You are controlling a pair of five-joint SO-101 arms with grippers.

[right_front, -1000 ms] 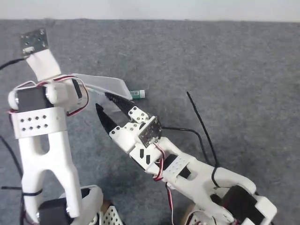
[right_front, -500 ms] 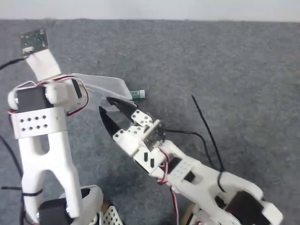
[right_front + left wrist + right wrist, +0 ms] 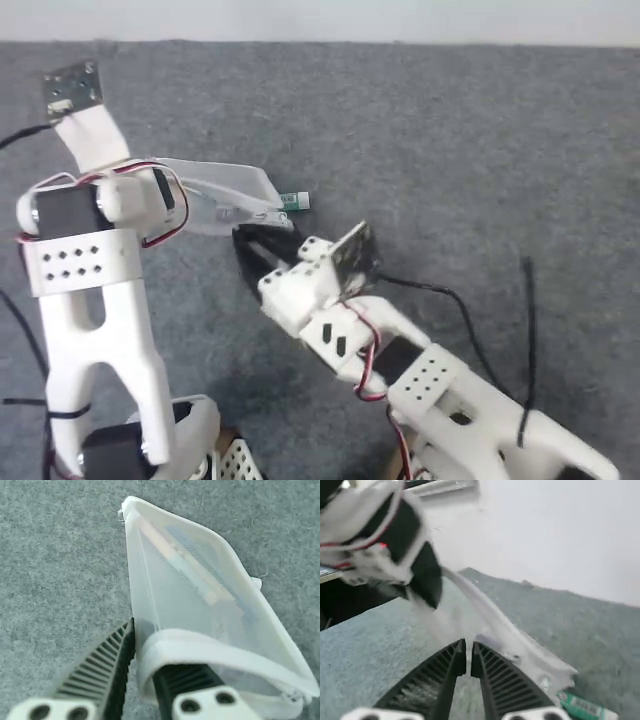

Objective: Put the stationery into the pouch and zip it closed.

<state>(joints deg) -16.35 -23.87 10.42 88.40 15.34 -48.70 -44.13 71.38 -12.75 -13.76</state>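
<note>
Pouch (image 3: 200, 605) clamped in my left gripper (image 3: 142, 680); my right gripper (image 3: 468, 660), partly open earlier, now shut, zip edge (image 3: 510, 635) just ahead: zipping likely begins.

Arms: you have two, the left arm (image 3: 85, 260) and the right arm (image 3: 400, 360), one on either side of the pouch (image 3: 225, 185).
Grippers: two, the left gripper (image 3: 142, 645) at the pouch's lip and the right gripper (image 3: 468, 647) just beside the pouch.
Pouches: one, clear.
Stationery in the pouch: you can count one long pale piece (image 3: 185, 565).
Stationery by the pouch: one green-ended piece (image 3: 293, 201), just beside its corner.
Black cable (image 3: 450, 295): two runs, well apart from the pouch; whether they are one cable, you cannot tell.
</note>
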